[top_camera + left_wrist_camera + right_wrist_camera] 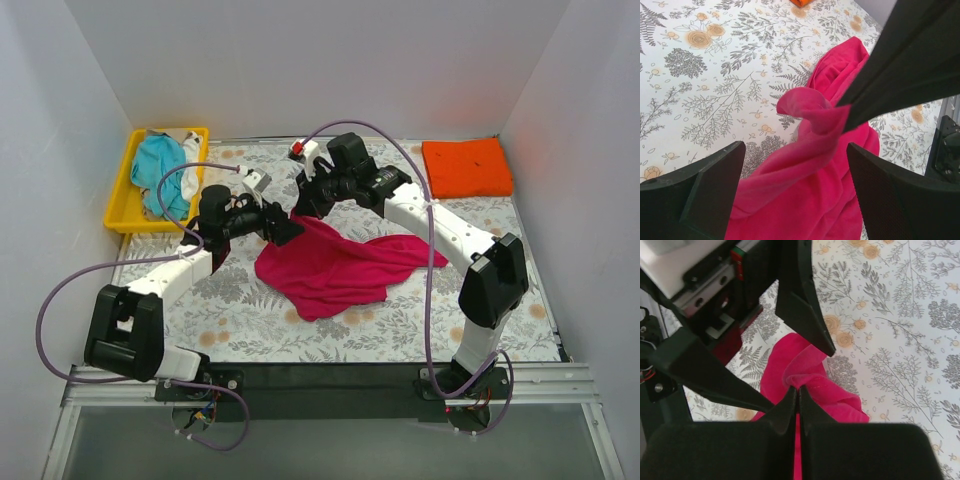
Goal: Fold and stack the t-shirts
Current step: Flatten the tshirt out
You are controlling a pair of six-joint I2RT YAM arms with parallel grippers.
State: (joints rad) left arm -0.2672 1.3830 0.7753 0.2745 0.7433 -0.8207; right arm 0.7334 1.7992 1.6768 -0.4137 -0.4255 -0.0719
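Reaches inward; pinches magenta t-shirt [335, 265] fold in closed right gripper [798, 390], straddles it with wide-open left gripper [795, 150].

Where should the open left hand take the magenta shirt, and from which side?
Probably the raised fold of the magenta shirt beside where the right hand pinches it, from the left: it stands off the table, and the open left hand faces it.
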